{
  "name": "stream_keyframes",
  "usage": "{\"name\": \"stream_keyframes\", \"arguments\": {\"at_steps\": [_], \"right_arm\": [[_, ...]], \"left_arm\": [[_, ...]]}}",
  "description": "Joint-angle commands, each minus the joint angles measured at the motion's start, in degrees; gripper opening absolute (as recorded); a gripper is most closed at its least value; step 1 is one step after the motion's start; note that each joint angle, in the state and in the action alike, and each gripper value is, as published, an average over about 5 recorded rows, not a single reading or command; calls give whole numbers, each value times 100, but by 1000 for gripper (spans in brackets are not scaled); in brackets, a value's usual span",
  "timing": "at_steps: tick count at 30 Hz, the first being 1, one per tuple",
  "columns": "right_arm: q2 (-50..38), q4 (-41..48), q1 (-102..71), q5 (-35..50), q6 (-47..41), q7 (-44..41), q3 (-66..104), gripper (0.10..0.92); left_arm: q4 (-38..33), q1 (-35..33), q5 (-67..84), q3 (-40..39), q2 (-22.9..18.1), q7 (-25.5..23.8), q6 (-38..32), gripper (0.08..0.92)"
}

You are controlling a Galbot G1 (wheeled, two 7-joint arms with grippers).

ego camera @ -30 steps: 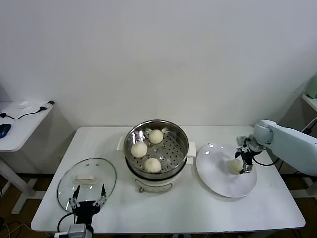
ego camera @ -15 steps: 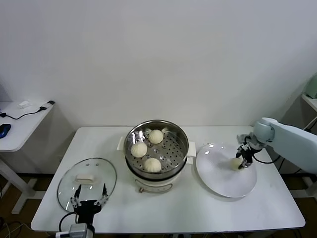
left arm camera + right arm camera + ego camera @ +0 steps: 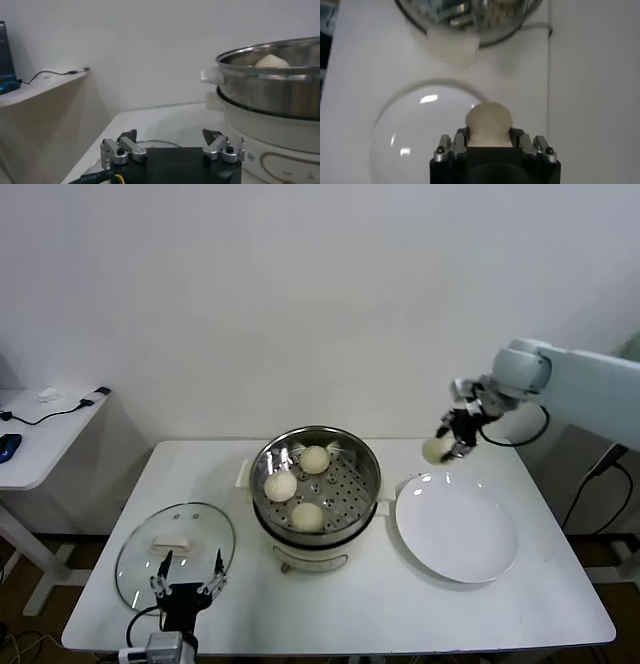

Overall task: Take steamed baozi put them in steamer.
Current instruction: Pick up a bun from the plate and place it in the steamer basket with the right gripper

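Note:
The steel steamer (image 3: 316,484) stands mid-table on its white base and holds three cream-white baozi (image 3: 308,516). My right gripper (image 3: 443,446) is shut on a fourth baozi (image 3: 436,449) and holds it in the air above the far left rim of the white plate (image 3: 457,529), to the right of the steamer. In the right wrist view the baozi (image 3: 489,123) sits between the fingers (image 3: 451,145), with the plate (image 3: 417,130) and the steamer's rim (image 3: 470,15) below. My left gripper (image 3: 187,587) is open and idle near the front table edge; it also shows in the left wrist view (image 3: 171,145).
A round glass lid (image 3: 176,550) with a white handle lies on the table left of the steamer, just behind my left gripper. A side desk (image 3: 40,434) with cables stands at far left. The steamer's side (image 3: 270,95) fills the right of the left wrist view.
My right gripper has lifted the baozi off the plate and carried it up and left toward the steamer. The plate is now bare. The left arm has barely moved.

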State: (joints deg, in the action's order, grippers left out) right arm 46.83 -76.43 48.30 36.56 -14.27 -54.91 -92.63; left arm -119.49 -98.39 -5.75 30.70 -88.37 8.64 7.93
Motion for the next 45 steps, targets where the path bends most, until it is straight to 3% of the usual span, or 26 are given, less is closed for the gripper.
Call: {"name": "stream_keyframes", "arguments": {"at_steps": [1, 7, 15, 23, 38, 45], "right_arm": [[792, -1643, 1493, 1949, -656, 633, -464, 560], [1339, -1526, 755, 1879, -975, 1090, -378, 560], [1743, -716, -330, 1279, -1203, 1445, -252, 560], [1757, -388, -947, 765, -1297, 1588, -169, 558], [1751, -92, -1232, 703, -1257, 1565, 119, 565], [1546, -159, -836, 899, -785, 957, 286, 727]], "left_arm": [[-16, -1, -24, -71, -18, -1, -5, 823], [1, -15, -32, -49, -22, 3, -18, 823], [18, -32, -32, -25, -26, 6, -31, 823], [41, -25, -23, 7, -10, 3, -34, 823], [61, 4, -4, 24, -6, 1, -25, 823], [43, -8, -5, 26, -8, 0, -15, 823]]}}
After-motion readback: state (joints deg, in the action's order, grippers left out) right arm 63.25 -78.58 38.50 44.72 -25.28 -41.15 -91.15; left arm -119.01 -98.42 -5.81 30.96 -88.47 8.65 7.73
